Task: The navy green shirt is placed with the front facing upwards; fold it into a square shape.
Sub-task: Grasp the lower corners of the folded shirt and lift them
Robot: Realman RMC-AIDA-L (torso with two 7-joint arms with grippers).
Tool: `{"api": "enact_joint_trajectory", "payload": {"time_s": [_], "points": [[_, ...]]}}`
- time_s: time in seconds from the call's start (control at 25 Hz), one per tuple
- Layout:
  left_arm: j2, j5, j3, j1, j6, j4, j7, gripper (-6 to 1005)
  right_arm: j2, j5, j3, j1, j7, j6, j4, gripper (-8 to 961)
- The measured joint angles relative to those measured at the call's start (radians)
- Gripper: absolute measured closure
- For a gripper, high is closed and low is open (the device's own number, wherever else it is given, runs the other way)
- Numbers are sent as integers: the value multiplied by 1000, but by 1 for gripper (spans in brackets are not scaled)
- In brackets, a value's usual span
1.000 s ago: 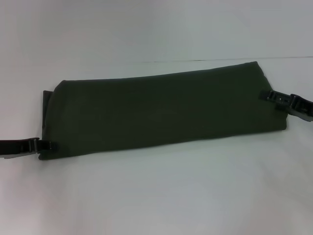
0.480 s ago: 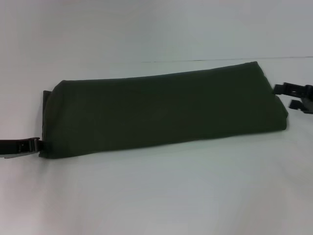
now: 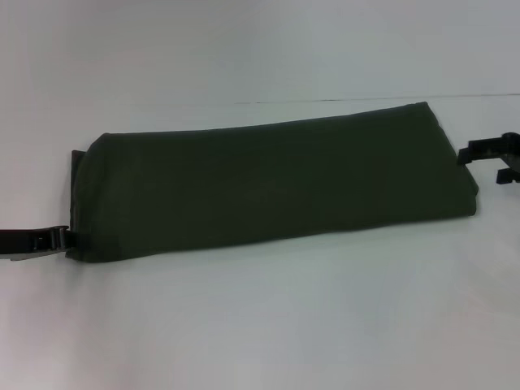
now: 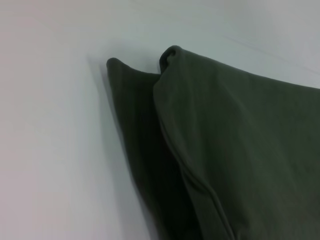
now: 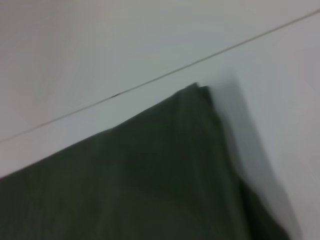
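Observation:
The navy green shirt [image 3: 268,183] lies on the white table as a long folded band running left to right, plain side up; no lettering or collar shows. My left gripper [image 3: 63,239] sits low at the band's near left corner, right at the cloth's edge. My right gripper [image 3: 481,166] is open and empty, just off the band's right end and apart from it. The left wrist view shows the layered left end of the shirt [image 4: 225,150]. The right wrist view shows its far right corner [image 5: 150,175].
The white table [image 3: 260,325] stretches wide in front of the shirt. A thin seam line [image 3: 366,99] runs across the table just behind the shirt's far edge and also shows in the right wrist view [image 5: 150,80].
My right gripper has drawn back to the right. My left gripper has stayed at the corner. The shirt has not moved.

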Motion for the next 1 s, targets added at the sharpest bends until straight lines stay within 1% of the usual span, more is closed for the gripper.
{"api": "enact_joint_trajectory", "payload": {"time_s": [0.16, 0.28, 0.44, 1.0], "points": [[0, -1, -2, 0, 1, -1, 0, 992, 11, -58, -8, 47, 18, 4, 7, 12], [1, -2, -3, -1, 1, -1, 1, 993, 18, -84, -13, 61, 27, 10, 9, 12], [2, -2, -4, -1, 2, 1, 1, 992, 25, -103, -32, 63, 34, 31, 21, 12], [0, -5, -2, -2, 0, -1, 0, 993, 65, -115, -71, 57, 26, 111, 63, 14]]}}
